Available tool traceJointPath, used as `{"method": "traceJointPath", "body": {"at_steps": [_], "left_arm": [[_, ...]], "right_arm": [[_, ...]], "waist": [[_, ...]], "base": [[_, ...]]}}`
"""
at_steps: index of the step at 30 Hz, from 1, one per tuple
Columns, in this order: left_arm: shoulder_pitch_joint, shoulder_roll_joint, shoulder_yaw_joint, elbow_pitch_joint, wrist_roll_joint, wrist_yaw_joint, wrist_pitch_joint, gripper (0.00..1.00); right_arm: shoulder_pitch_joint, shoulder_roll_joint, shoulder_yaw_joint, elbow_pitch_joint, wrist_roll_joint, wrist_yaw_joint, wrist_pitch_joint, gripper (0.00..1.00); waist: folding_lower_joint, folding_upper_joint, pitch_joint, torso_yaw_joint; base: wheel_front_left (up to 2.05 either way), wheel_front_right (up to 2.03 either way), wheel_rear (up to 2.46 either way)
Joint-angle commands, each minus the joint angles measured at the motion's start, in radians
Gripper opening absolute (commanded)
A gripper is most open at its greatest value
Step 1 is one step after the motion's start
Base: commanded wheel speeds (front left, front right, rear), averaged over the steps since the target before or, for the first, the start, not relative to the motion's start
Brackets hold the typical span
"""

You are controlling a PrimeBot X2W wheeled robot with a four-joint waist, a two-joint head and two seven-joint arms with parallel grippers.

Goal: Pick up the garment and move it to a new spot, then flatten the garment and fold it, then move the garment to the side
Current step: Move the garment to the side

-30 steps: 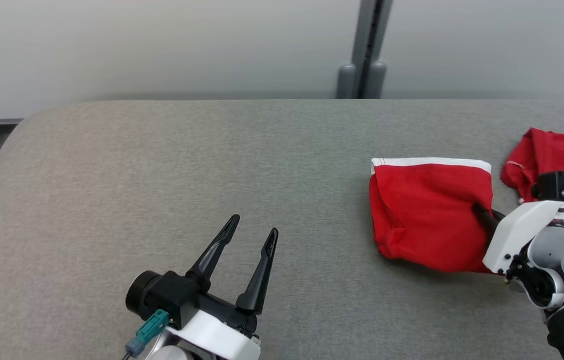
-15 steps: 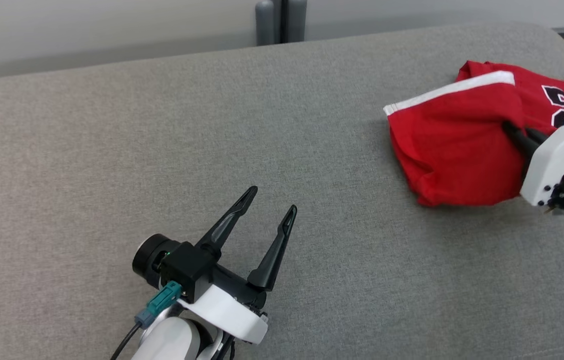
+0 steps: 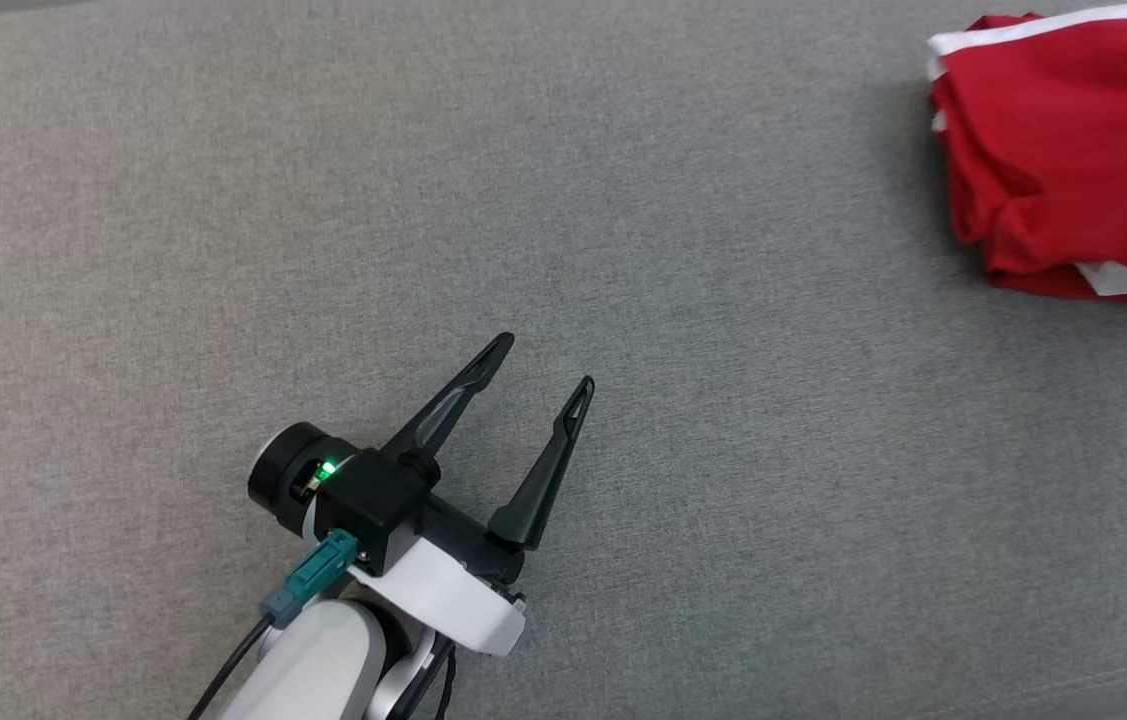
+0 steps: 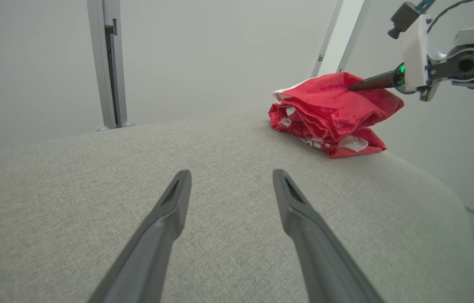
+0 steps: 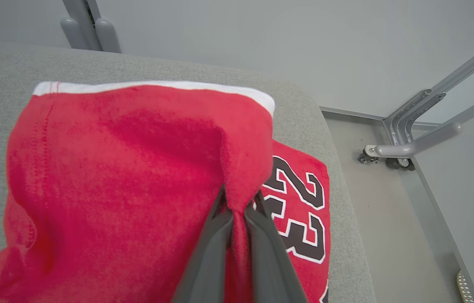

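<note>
I am working over the grey padded surface [image 3: 423,200], the biggest thing in my head view. The red garment [image 3: 1063,150] is sitting bunched at its far right end, close to the rounded corner where the padding is dropping away toward the floor [image 5: 388,210]. I am judging this to be the last step, the shift to the side. The cloth is lying in stacked layers rather than spread out, with white trim [image 5: 152,86] running along its far edge and black numerals [image 5: 300,210] peeking from a second red garment under it. The lower garment is resting on the padding. The right pincer [image 5: 240,198] is angling in from the garment's right side and squeezing its jaws almost together on a ridge of the top layer, which is tenting up around the tips. I am reading that pinch as the way to haul the bundle along without undoing the folds. The left pincer [image 3: 544,361] is hovering low over bare padding with its jaws spread as wide as they go and nothing between them. It is sitting well apart from the garment, which is lying ahead of it and off to its right, so I am judging it is simply parked clear of the move.
</note>
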Motion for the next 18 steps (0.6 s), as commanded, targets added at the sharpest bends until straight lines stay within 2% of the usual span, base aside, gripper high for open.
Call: {"method": "traceJointPath", "body": {"at_steps": [1,4,5,6,7,8,13,18], "left_arm": [[-0.019,0.008,0.001,-0.005,0.003,-0.001,0.001,1.00],[-0.027,0.009,0.001,-0.004,-0.001,0.001,-0.003,1.00],[-0.029,0.008,0.000,-0.002,-0.002,0.002,-0.005,1.00],[-0.030,0.006,0.000,0.000,-0.004,0.004,-0.007,1.00],[-0.031,0.005,-0.001,0.003,-0.006,0.005,-0.010,1.00],[-0.031,0.004,-0.002,0.006,-0.009,0.005,-0.012,1.00],[-0.025,-0.003,-0.003,0.030,-0.021,0.008,-0.033,1.00],[0.001,-0.008,0.012,0.054,-0.039,0.021,-0.056,1.00]], "right_arm": [[-0.019,-0.005,0.002,0.039,-0.032,0.000,-0.001,0.00],[-0.050,0.003,-0.002,0.116,-0.092,0.000,-0.022,0.02],[-0.057,0.007,-0.004,0.140,-0.113,0.000,-0.031,0.15],[-0.065,0.010,-0.008,0.164,-0.133,0.000,-0.047,0.41],[-0.071,0.012,-0.013,0.187,-0.154,0.000,-0.061,0.57],[-0.076,0.016,-0.021,0.213,-0.172,0.000,-0.071,1.00],[-0.101,0.034,-0.069,0.338,-0.261,0.000,-0.137,1.00],[-0.107,0.064,-0.106,0.390,-0.327,0.000,-0.229,1.00]], "waist": [[0.0000,0.0000,0.018,0.008],[0.0000,0.0000,0.029,0.020],[0.0000,0.0000,0.030,0.024],[0.0000,0.0000,0.030,0.029],[0.0000,0.0000,0.029,0.033],[0.0000,0.0000,0.026,0.038],[0.0000,0.0000,-0.010,0.055],[0.0000,0.0000,-0.087,0.062]], "base": [[0.00,0.00,0.00],[0.00,0.00,0.00],[0.00,0.00,0.00],[0.00,0.00,0.00],[0.00,0.00,0.00],[0.00,0.00,0.00],[0.00,0.00,0.00],[0.00,0.00,0.00]]}}
